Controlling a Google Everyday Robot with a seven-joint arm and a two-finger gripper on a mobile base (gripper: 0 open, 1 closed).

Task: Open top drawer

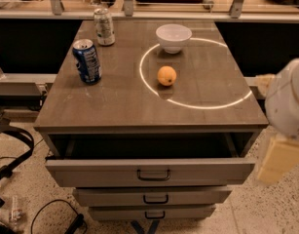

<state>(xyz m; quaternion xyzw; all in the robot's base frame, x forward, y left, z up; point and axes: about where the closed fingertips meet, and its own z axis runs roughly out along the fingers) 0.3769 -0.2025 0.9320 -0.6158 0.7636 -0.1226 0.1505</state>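
Observation:
The top drawer (90,172) stands pulled out from under the tabletop, its wide grey-taupe front forward of the cabinet and its dark interior showing. Its dark loop handle (154,175) sits at the centre of the front panel. My gripper (278,159) is at the right edge of the view, above the drawer's height and apart from the handle. It shows as a cream block below the white arm body (287,104). It touches nothing that I can see.
Two shallower drawers (154,198) are shut below. On the tabletop (120,106) stand a blue can (87,61), a silver can (104,27), a white bowl (173,37) and an orange (166,75). Cables (12,155) lie on the floor at left.

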